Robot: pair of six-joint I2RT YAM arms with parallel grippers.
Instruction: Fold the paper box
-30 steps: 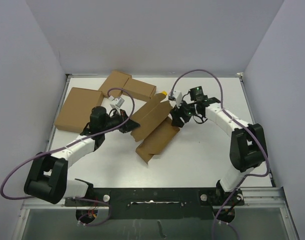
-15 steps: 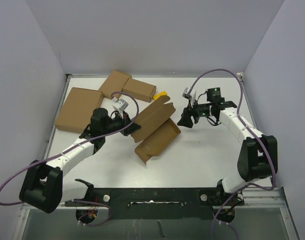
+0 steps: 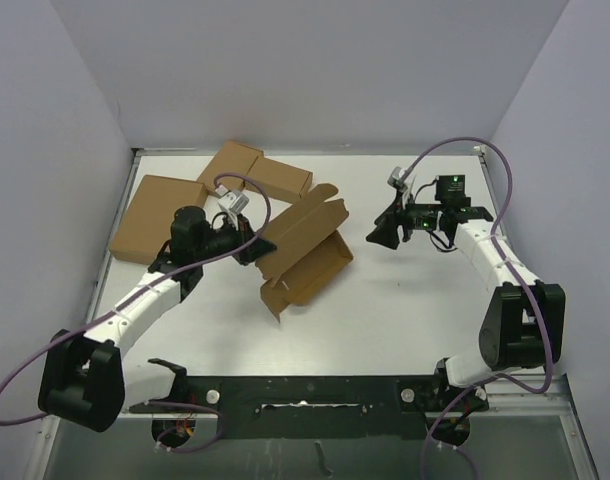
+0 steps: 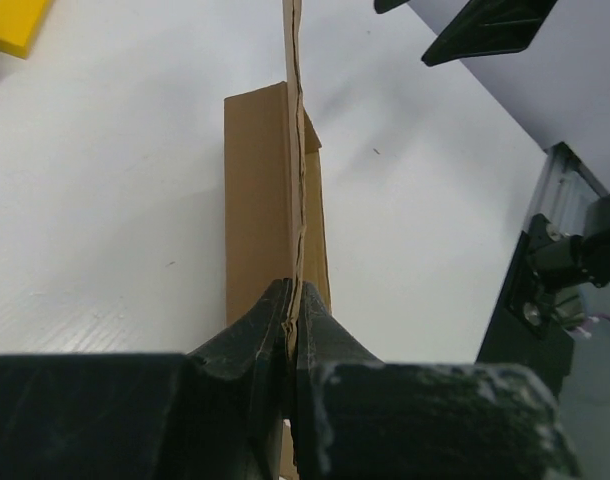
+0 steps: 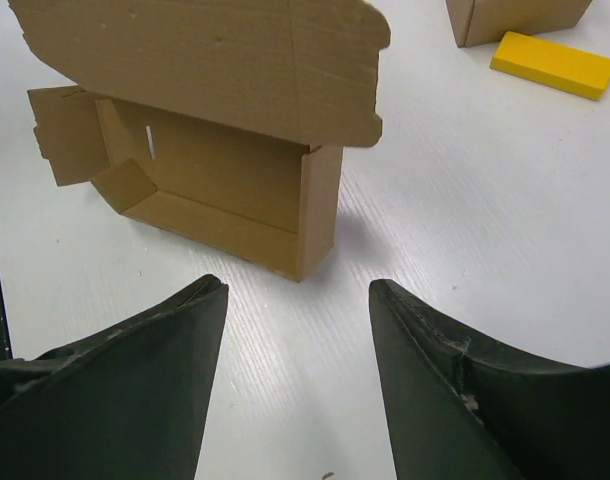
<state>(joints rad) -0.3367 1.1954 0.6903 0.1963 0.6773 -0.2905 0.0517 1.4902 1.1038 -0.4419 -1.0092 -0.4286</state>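
Half folded near mid-bench: box (image 3: pixel 315 265) walls up, lid (image 3: pixel 303 225) raised, closing left. Left tool (image 3: pixel 253 250) clamped on lid; right tool (image 3: pixel 383 232) wide open (empty, well apart).

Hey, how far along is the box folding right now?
Done: the paper box has its tray walls up. In hand: the left claw is shut on the lid panel, holding it upright; the right claw is open, clear of the box. Left: tuck the end flap, close the lid.
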